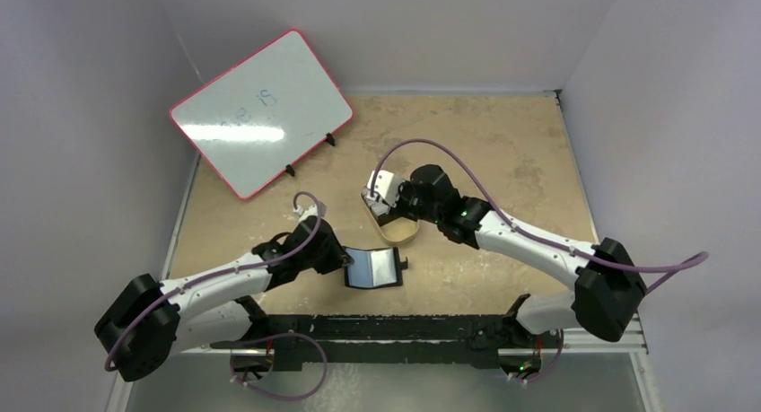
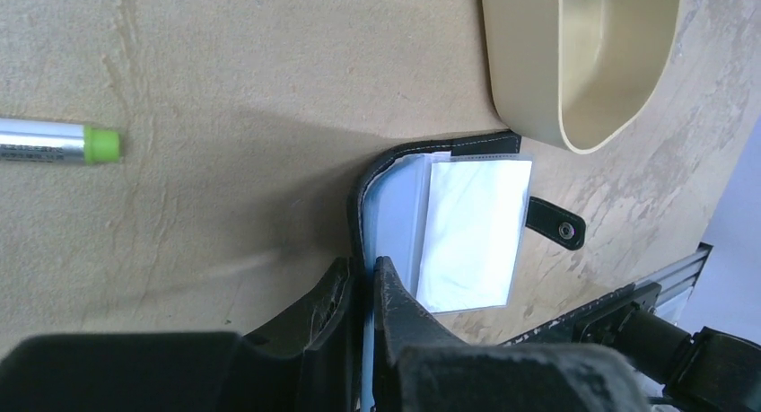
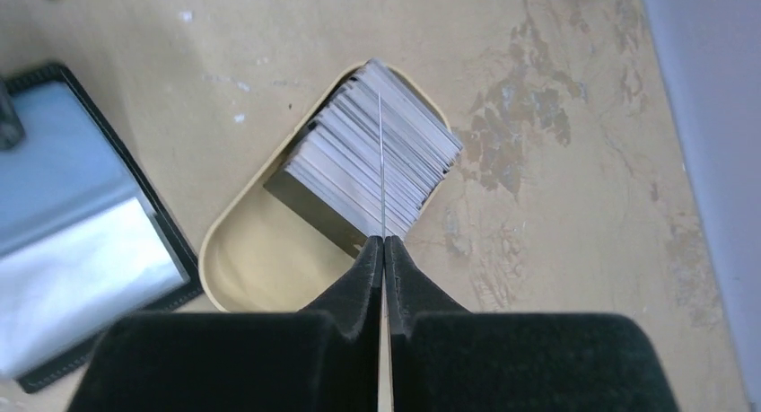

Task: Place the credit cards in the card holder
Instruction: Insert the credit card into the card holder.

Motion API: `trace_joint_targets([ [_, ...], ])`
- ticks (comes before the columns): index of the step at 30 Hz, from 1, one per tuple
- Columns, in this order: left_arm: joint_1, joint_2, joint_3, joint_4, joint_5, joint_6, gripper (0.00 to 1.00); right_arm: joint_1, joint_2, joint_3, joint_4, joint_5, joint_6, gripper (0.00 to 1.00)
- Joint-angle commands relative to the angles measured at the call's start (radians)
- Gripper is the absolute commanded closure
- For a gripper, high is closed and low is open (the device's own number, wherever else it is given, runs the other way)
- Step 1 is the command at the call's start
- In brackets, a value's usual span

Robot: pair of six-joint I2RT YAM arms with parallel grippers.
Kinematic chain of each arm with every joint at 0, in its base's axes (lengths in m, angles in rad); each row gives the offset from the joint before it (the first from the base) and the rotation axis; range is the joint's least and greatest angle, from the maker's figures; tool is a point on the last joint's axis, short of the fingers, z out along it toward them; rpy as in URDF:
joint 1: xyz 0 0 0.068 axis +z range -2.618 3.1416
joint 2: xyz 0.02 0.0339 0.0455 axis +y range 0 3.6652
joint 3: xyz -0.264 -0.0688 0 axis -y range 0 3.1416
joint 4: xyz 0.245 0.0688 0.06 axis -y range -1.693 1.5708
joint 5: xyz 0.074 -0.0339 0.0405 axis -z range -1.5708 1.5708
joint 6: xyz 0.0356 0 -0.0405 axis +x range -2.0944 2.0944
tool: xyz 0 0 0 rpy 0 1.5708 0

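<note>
The tan oval tin (image 3: 242,259) sits mid-counter (image 1: 502,152) and serves as the fixed mark; the credit cards (image 3: 359,161) stand on edge as a leaning stack in its far end, leaving its near end bare; the right hand (image 3: 384,243) hangs over that stack with its fingers pressed fully together on a single card (image 3: 381,161), seen edge-on as a thin line, and whether the card's far edge sits among the others I cannot tell; the card holder (image 1: 372,268) lies open and flat just near-left of the tin, its black corner meeting the tin's rim in the left wrist view, though actual contact is unclear; its snap tab (image 2: 556,223) sticks out from the right edge; the left hand (image 2: 362,273) is nearly shut, clamped on the holder's black rim at the side away from the tin; a silver pen (image 2: 49,143) with a green cap lies to the tin's left, well apart; a red-framed whiteboard (image 1: 260,111) leans far-left of the tin; the broadest stretch of counter runs beyond and right of the tin, up to the walls.
</note>
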Motion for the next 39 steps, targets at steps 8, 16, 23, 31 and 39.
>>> trace_joint_targets([
  [8, -0.031, 0.025, -0.015, 0.213, 0.083, -0.056, 0.99, 0.000, -0.214, 0.079, -0.076, 0.005, 0.790, 1.00],
  [16, -0.044, 0.062, -0.032, 0.280, 0.097, -0.092, 0.94, 0.018, -0.330, -0.104, -0.069, -0.124, 1.236, 1.00],
  [23, -0.045, 0.037, -0.033, 0.180, 0.047, -0.067, 0.72, 0.084, -0.365, -0.306, 0.064, -0.161, 1.435, 1.00],
  [31, -0.045, -0.021, -0.052, 0.121, 0.009, -0.052, 0.69, 0.086, -0.295, -0.434, 0.142, -0.187, 1.490, 1.00],
  [39, -0.045, -0.023, -0.063, 0.127, 0.011, -0.046, 0.93, 0.084, -0.260, -0.503, 0.185, -0.188, 1.540, 1.00],
])
